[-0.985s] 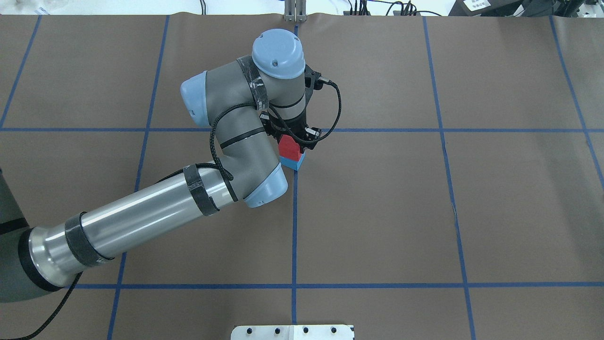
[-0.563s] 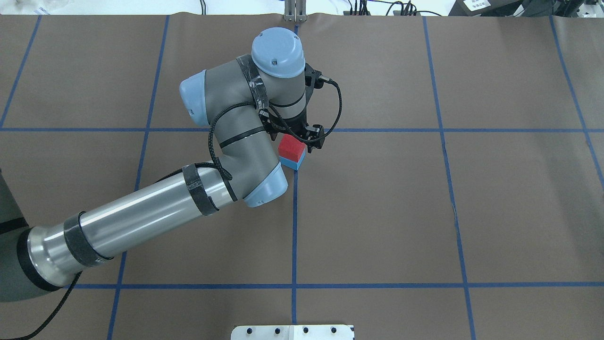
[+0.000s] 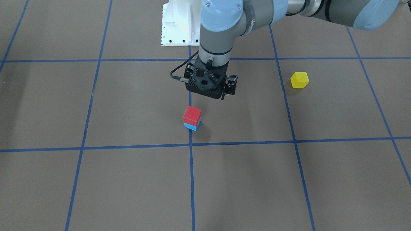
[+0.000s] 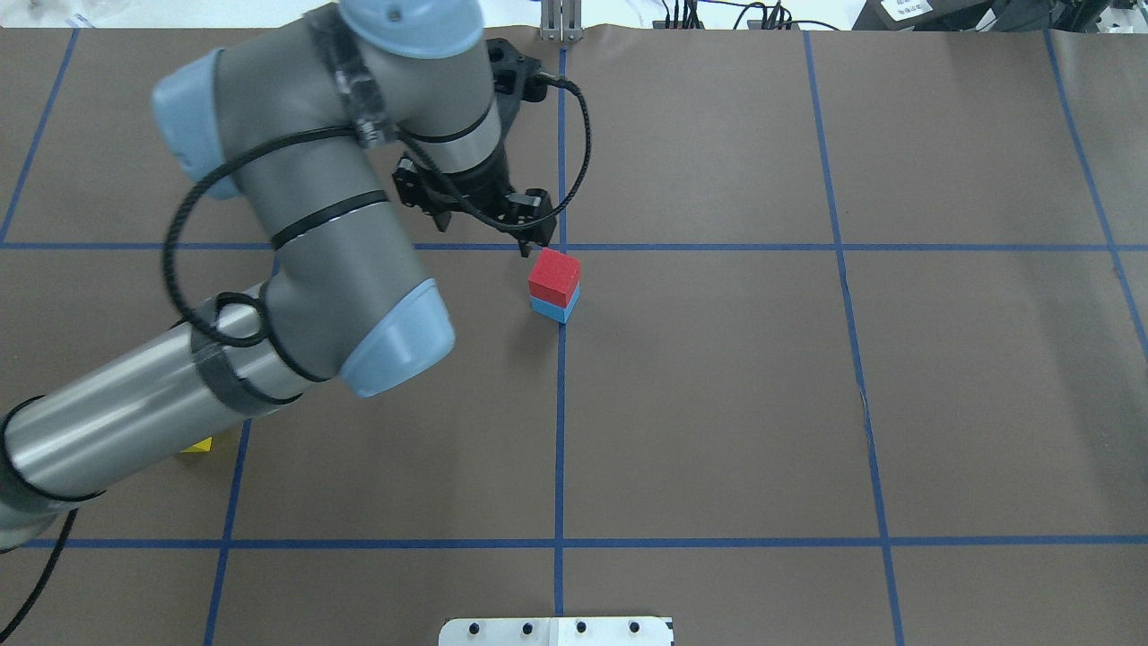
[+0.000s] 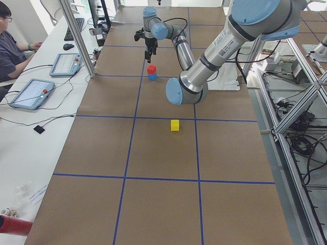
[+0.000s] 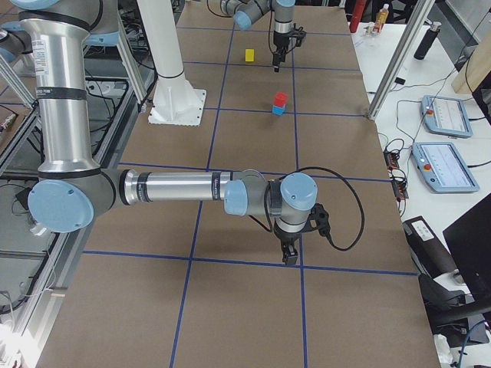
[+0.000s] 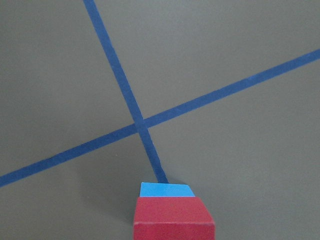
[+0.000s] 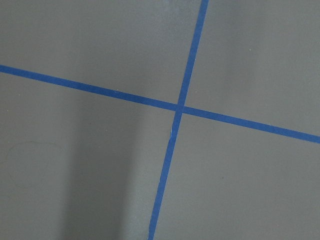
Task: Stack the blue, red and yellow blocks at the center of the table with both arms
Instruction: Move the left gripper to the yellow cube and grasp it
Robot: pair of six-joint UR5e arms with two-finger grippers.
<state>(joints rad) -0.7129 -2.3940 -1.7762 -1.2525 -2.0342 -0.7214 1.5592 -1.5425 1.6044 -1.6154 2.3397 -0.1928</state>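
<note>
A red block (image 4: 553, 274) sits on a blue block (image 4: 558, 310) beside the central tape crossing; the stack also shows in the front view (image 3: 192, 115) and at the bottom of the left wrist view (image 7: 174, 220). My left gripper (image 4: 527, 240) hangs open and empty above the table, just beyond and left of the stack, touching nothing. A yellow block (image 3: 299, 80) lies alone on my left side, mostly hidden under my left arm in the overhead view (image 4: 197, 444). My right gripper (image 6: 290, 257) hovers low over a tape crossing on my right side; I cannot tell if it is open.
The table is brown paper with blue tape grid lines (image 4: 560, 431). A white mount plate (image 3: 179, 24) stands at my base. An operator (image 5: 7, 41) and tablets (image 5: 30, 93) are at a side bench off the table. The right wrist view shows only a tape crossing (image 8: 179, 108).
My left gripper, which stood around the red block a second ago, has let it go, risen and swung away to the left. The red block stays on the blue one.
</note>
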